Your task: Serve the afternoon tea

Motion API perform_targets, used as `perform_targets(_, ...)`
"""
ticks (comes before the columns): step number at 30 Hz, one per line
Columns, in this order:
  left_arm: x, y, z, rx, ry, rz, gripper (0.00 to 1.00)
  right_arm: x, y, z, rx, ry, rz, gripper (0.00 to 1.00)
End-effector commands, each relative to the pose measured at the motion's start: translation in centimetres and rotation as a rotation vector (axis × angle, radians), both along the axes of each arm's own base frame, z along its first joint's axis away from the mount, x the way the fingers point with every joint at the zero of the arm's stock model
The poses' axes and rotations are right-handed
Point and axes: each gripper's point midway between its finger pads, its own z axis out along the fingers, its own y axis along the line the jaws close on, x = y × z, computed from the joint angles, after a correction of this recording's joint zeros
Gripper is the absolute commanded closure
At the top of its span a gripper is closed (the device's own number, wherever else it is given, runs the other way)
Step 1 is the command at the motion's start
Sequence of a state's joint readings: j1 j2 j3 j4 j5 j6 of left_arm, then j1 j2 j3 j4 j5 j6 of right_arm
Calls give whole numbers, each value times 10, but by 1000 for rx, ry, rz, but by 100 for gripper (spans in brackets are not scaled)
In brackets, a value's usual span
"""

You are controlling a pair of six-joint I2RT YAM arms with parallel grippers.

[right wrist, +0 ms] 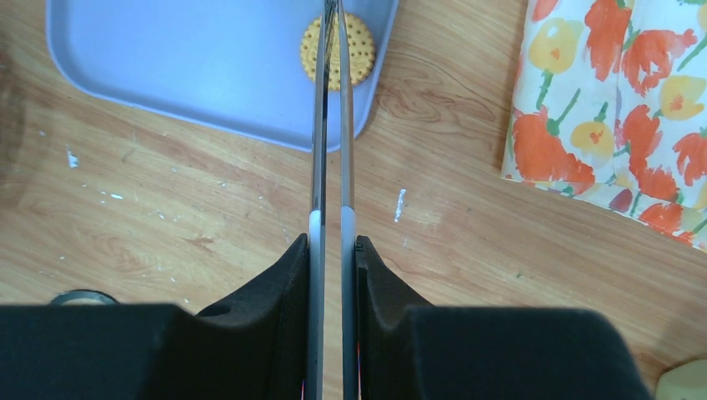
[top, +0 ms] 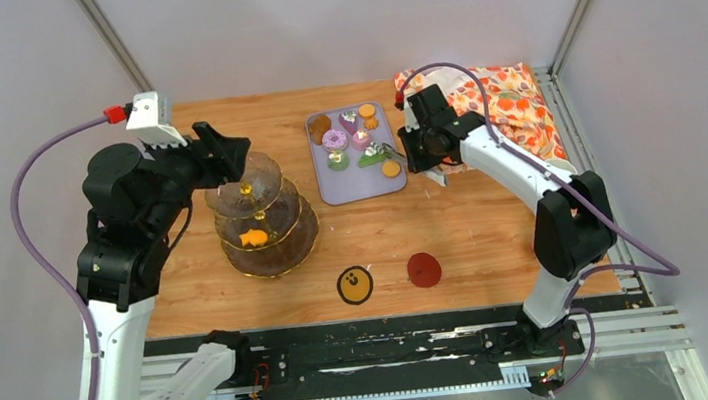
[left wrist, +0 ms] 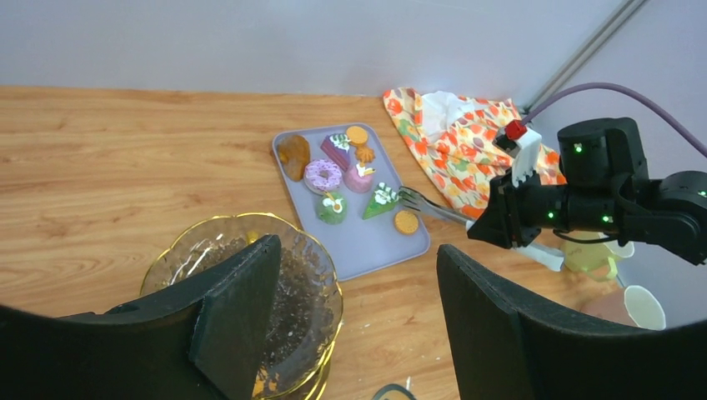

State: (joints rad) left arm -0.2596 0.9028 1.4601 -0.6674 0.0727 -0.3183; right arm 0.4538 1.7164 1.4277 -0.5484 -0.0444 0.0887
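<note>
From above, the three-tier glass stand (top: 262, 221) sits left of the lilac tray (top: 354, 188) of pastries (top: 334, 139), under the left gripper (top: 237, 158). The left wrist view shows its fingers spread wide, holding nothing. In the right wrist view the right gripper (right wrist: 332, 246) clamps the metal tongs (right wrist: 321, 150), arms squeezed almost together, tips past an orange biscuit (right wrist: 360, 50) at the tray's corner, by the green cake slice; whether they pinch it is unclear.

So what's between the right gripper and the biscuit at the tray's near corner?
The metal tongs, held in the right gripper, cross bare table and the lilac tray's edge, then pass over the biscuit, as the right wrist view shows.
</note>
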Motion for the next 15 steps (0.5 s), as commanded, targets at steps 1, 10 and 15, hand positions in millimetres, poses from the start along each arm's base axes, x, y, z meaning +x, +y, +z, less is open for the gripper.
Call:
perform_targets(1,-1,0,9,-7,-32,3,27,0,9,27,100,-62,-20,99)
perform_targets(10,1,-1,6,-9,-23,3,27,-5,36,37,156,-113,0,99)
perform_targets(15,0,0,5,-11,-24,5,27,0,67,32,206,-71,67,100)
